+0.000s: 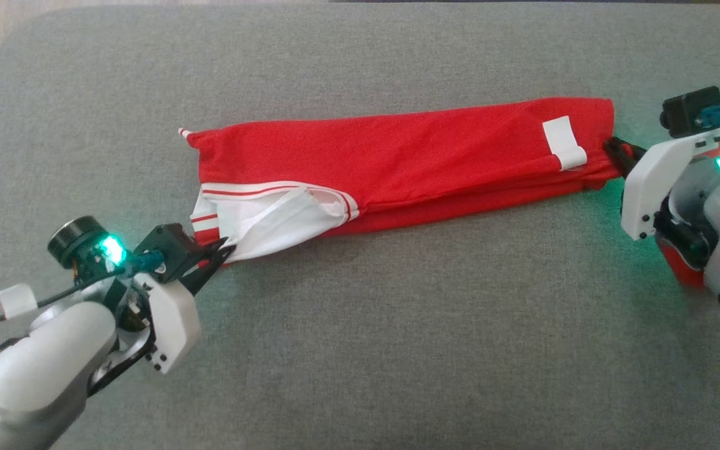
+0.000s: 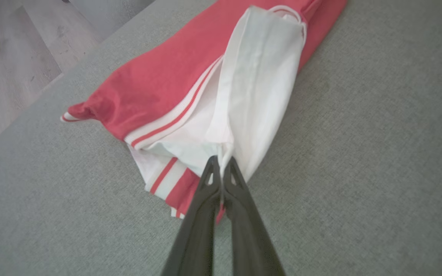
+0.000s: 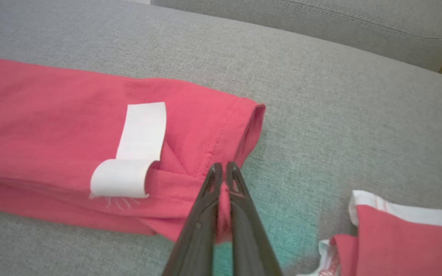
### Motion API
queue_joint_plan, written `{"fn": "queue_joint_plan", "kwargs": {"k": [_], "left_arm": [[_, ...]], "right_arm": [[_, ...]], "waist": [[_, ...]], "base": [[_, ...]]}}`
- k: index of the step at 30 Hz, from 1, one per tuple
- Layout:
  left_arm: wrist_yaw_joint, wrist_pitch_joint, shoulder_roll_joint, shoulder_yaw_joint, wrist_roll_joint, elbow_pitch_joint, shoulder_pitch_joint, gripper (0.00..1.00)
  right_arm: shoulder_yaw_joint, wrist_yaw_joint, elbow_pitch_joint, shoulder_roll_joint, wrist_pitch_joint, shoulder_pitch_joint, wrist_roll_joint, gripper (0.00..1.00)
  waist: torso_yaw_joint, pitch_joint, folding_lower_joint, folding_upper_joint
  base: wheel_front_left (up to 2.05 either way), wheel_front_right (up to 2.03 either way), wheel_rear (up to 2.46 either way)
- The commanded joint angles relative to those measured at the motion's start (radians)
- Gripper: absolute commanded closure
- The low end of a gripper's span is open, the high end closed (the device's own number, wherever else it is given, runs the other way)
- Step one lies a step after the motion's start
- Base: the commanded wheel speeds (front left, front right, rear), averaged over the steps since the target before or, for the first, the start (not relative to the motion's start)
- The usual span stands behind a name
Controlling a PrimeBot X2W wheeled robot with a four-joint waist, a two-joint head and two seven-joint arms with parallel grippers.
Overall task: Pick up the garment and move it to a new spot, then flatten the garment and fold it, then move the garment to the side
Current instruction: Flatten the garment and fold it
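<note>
A red garment (image 1: 397, 162) with white striped trim and a white lining lies folded into a long strip across the grey cushion (image 1: 397, 350). My left gripper (image 1: 227, 251) is shut on its white end at the lower left; the left wrist view shows the white cloth (image 2: 255, 84) pinched between the closed tips of my left gripper (image 2: 221, 163). At the strip's far right end my right gripper (image 1: 610, 149) is shut on the red hem, and the right wrist view has my right gripper (image 3: 223, 168) clamped on the red hem (image 3: 221, 126). A white label (image 1: 564, 142) sits near that end.
A second red and white cloth (image 3: 393, 237) lies on the cushion at the lower right of the right wrist view, under my right arm (image 1: 697, 212). A sofa back cushion (image 3: 320, 19) rises behind. Wooden floor (image 2: 10, 57) lies beyond the cushion's left edge.
</note>
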Motion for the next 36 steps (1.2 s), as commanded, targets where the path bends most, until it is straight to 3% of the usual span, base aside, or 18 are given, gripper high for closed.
{"fn": "queue_joint_plan", "kwargs": {"k": [1, 2, 3, 7, 10, 11, 14, 17, 23, 27, 31, 36], "left_arm": [[0.01, -0.009, 0.025, 0.043, 0.006, -0.003, -0.056, 1.0], [0.013, -0.015, 0.016, 0.047, 0.0, 0.007, -0.057, 0.62], [0.022, -0.023, 0.009, 0.054, -0.004, 0.019, -0.058, 0.0], [0.075, -0.085, -0.024, 0.095, -0.02, 0.052, -0.059, 0.0], [0.155, -0.173, -0.061, 0.174, -0.066, 0.045, -0.053, 0.0], [0.155, -0.173, -0.061, 0.174, -0.066, 0.045, -0.053, 0.0], [0.23, -0.26, -0.088, 0.242, -0.095, 0.026, -0.039, 0.0], [0.301, -0.351, -0.114, 0.313, -0.132, 0.004, -0.009, 0.0], [0.388, -0.437, -0.179, 0.444, -0.196, -0.06, 0.097, 0.0], [0.411, -0.444, -0.236, 0.531, -0.185, -0.107, 0.198, 0.0], [0.381, -0.444, -0.301, 0.611, -0.131, -0.126, 0.32, 0.0], [0.352, -0.445, -0.385, 0.69, -0.017, -0.106, 0.448, 0.0]], "right_arm": [[0.009, -0.001, -0.009, -0.007, -0.013, -0.012, 0.01, 1.0], [0.006, -0.001, -0.004, -0.006, -0.018, -0.014, 0.017, 0.25], [0.001, -0.001, 0.005, -0.002, -0.016, -0.015, 0.029, 0.0], [-0.03, -0.001, -0.005, 0.014, -0.036, -0.018, 0.093, 0.0], [-0.086, -0.001, -0.039, 0.019, -0.081, -0.019, 0.171, 0.0], [-0.086, -0.001, -0.039, 0.019, -0.081, -0.019, 0.171, 0.0], [-0.125, -0.001, -0.085, 0.015, -0.149, -0.018, 0.21, 0.0], [-0.147, -0.001, -0.126, 0.02, -0.257, -0.012, 0.2, 0.0], [-0.231, -0.001, -0.17, 0.093, -0.392, 0.03, 0.148, 0.0], [-0.397, -0.001, -0.226, 0.167, -0.401, 0.096, 0.029, 0.0], [-0.626, -0.001, -0.342, 0.291, -0.401, 0.281, -0.18, 0.0], [-0.789, -0.001, -0.455, 0.414, -0.402, 0.511, -0.375, 0.0]], "waist": [[-0.003, 0.003, -0.0001, 0.0], [-0.004, 0.004, -0.0001, 0.0], [-0.007, 0.002, -0.0001, 0.0], [-0.023, -0.019, -0.0001, 0.0], [-0.032, -0.046, -0.0001, 0.0], [-0.032, -0.046, -0.0001, 0.0], [-0.041, -0.075, -0.0001, 0.0], [-0.05, -0.102, -0.0001, 0.0], [-0.065, -0.144, -0.0001, 0.0], [-0.068, -0.162, -0.0001, 0.0], [-0.063, -0.18, -0.0001, 0.0], [-0.055, -0.189, -0.0001, 0.0]], "base": [[0.0, 0.0, 0.0], [0.0, 0.0, 0.0], [0.0, 0.0, 0.0], [0.0, 0.0, 0.0], [0.0, 0.0, 0.0], [0.0, 0.0, 0.0], [0.0, 0.0, 0.0], [0.0, 0.0, 0.0], [0.0, 0.0, 0.0], [0.0, 0.0, 0.0], [0.0, 0.0, 0.0], [0.0, 0.0, 0.0]]}}
